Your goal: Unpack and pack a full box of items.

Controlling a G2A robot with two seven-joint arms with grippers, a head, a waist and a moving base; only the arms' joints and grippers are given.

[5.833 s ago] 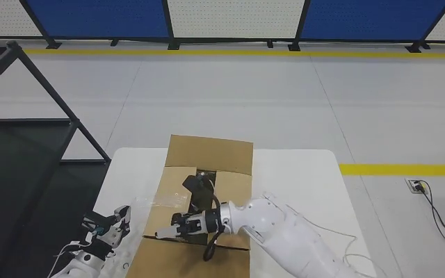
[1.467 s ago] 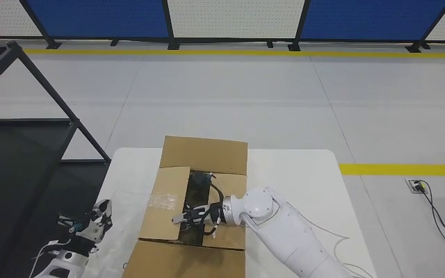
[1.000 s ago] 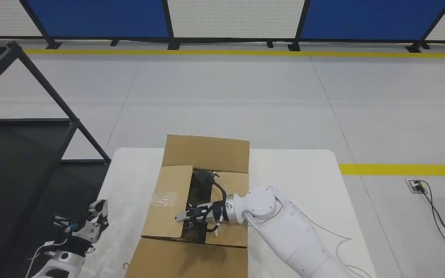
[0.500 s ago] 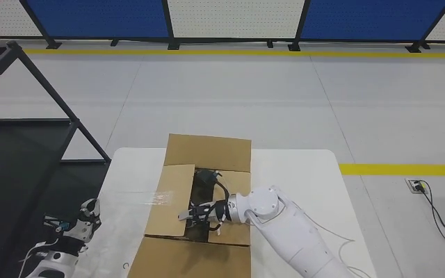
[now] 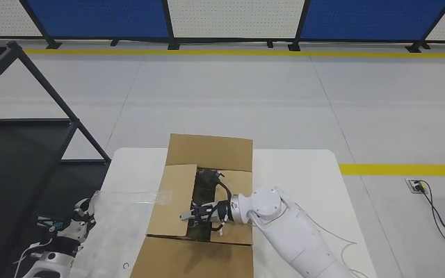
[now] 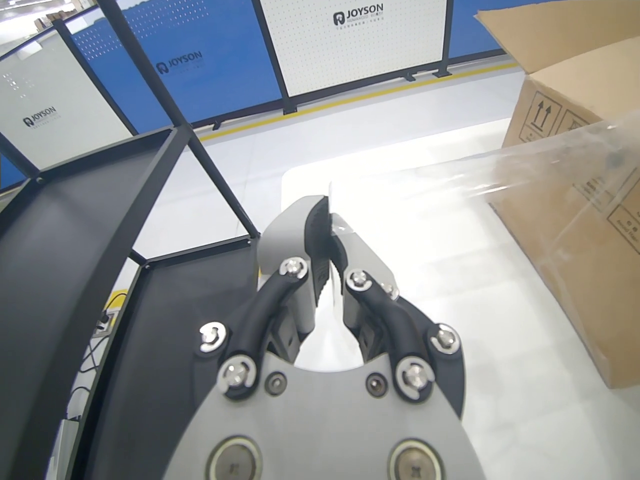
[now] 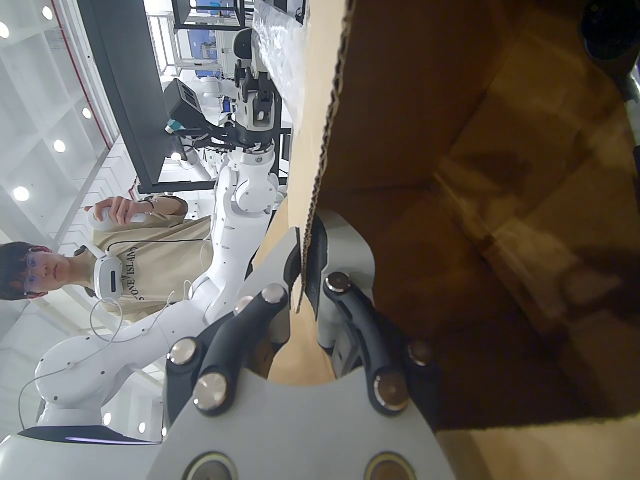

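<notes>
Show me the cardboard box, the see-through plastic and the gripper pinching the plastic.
cardboard box (image 5: 208, 149): top view, on its far open flap.
plastic film (image 6: 550, 172): left wrist view, on the stretched sheet.
left gripper (image 6: 328, 220): left wrist view, between its fingertips.

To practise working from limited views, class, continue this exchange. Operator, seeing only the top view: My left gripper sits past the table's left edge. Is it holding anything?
Observer: Yes. The left wrist view shows the left gripper shut on a strip of clear film stretched across to the cardboard box.
Operator: And the right gripper, at the box opening?
Observer: In its wrist view the right gripper is shut on the edge of a box flap, one finger on each side.
Operator: What is that dark thing inside?
Observer: The right wrist view shows a dark rounded item beyond the flap; I cannot tell what it is.
</notes>
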